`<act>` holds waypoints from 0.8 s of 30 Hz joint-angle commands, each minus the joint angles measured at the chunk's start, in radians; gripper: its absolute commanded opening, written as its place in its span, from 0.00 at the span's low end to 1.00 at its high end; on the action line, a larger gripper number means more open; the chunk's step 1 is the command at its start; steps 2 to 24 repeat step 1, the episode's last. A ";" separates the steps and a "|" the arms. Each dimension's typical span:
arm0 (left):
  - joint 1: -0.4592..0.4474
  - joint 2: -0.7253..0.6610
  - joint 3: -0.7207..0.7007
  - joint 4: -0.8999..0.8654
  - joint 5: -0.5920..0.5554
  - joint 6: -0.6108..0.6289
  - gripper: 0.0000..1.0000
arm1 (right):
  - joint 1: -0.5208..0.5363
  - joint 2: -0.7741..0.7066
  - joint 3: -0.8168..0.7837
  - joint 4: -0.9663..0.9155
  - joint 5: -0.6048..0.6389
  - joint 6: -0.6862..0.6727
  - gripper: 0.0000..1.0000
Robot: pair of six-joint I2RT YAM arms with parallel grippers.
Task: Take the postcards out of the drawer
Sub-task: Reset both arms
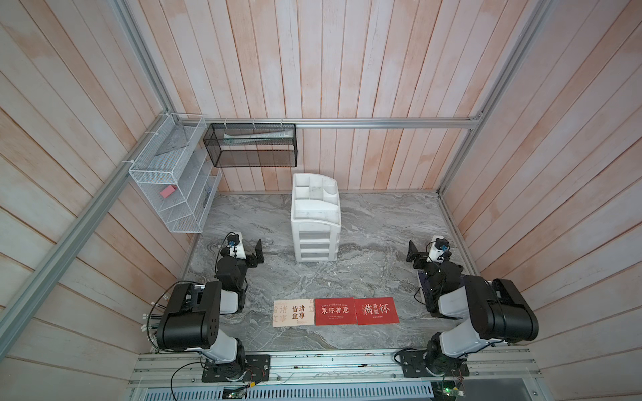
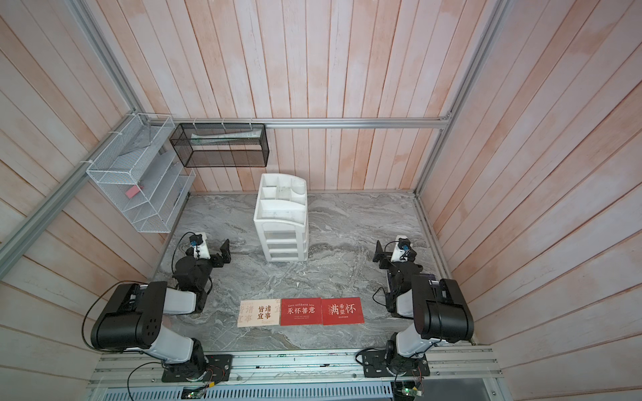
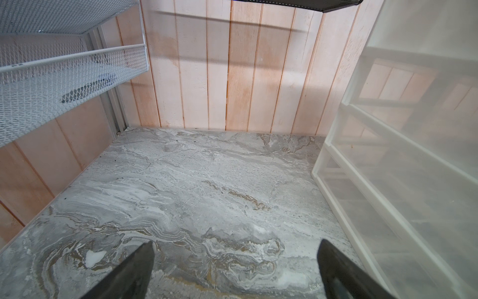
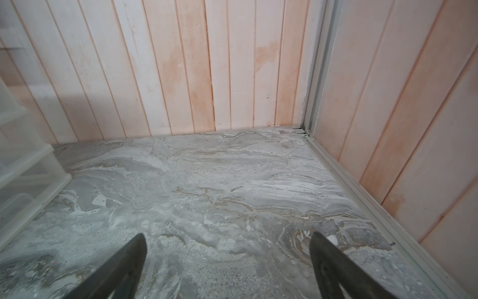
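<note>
Three postcards lie flat in a row near the table's front edge in both top views: a cream one [image 1: 293, 312] [image 2: 258, 312], a red one [image 1: 335, 311] [image 2: 301, 311] and another red one [image 1: 376, 310] [image 2: 343, 310]. The white drawer unit [image 1: 315, 222] [image 2: 281, 222] stands mid-table with its three drawers pushed in. My left gripper [image 1: 258, 251] [image 3: 236, 248] hovers open left of the unit, nothing between its fingers. On the unit's right, my right gripper [image 1: 413, 253] [image 4: 227, 235] is open and empty too. Both wrist views show bare marble and a side of the unit [image 3: 413, 155] [image 4: 20, 176].
A white wire rack [image 1: 173, 180] holding a pink item [image 1: 168, 191] hangs on the left wall. A black mesh basket [image 1: 250, 145] hangs on the back rail. A dark flat thing [image 1: 421, 279] shows partly under the right arm. Walls close the table on three sides.
</note>
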 commanded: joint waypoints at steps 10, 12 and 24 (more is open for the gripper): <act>-0.004 0.003 0.008 -0.006 -0.013 0.015 1.00 | 0.009 0.000 0.016 -0.020 -0.013 -0.029 0.98; -0.004 0.003 0.008 -0.006 -0.013 0.015 1.00 | 0.009 0.000 0.016 -0.020 -0.013 -0.029 0.98; -0.004 0.003 0.008 -0.006 -0.013 0.015 1.00 | 0.009 0.000 0.016 -0.020 -0.013 -0.029 0.98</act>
